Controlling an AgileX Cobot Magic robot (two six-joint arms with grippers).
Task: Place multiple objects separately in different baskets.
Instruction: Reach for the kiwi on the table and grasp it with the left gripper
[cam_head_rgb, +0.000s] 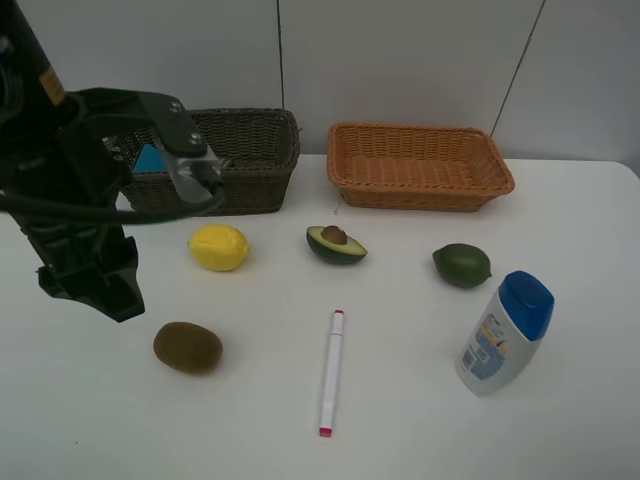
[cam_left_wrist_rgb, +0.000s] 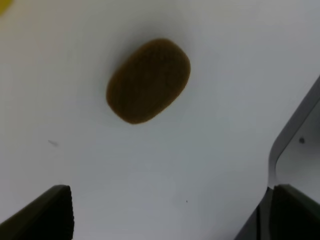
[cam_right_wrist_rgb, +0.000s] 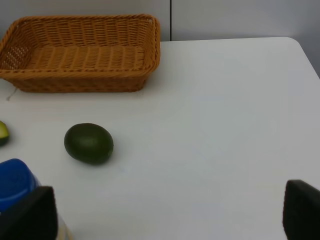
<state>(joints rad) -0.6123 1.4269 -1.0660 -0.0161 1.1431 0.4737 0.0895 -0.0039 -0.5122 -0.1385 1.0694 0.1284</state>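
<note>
Hovering near the brown kiwi (cam_left_wrist_rgb: 148, 81) with the left gripper (cam_left_wrist_rgb: 170, 212) spread wide and empty.

Found on the bare white table (cam_head_rgb: 580, 440), at 7 o'clock from the yellow lemon (cam_head_rgb: 218, 247) in the high view and 9 o'clock from the marker (cam_head_rgb: 331, 371), well apart from both and not yet between the fingers (cam_left_wrist_rgb: 47, 215). Probably light and firm, with a fuzzy skin more grippy than slippery, though apt to roll on its rounded belly. Best pinched across the short waist, square to the long axis, with gentle pressure to avoid bruising. Then, by guess, up toward the dark brown basket (cam_head_rgb: 250, 190) at 12 o'clock from the lemon. Same wide-apart, empty stance for the right gripper (cam_right_wrist_rgb: 167, 215), facing the green round fruit (cam_right_wrist_rgb: 89, 143) and the orange-tan basket (cam_right_wrist_rgb: 80, 82).
</note>
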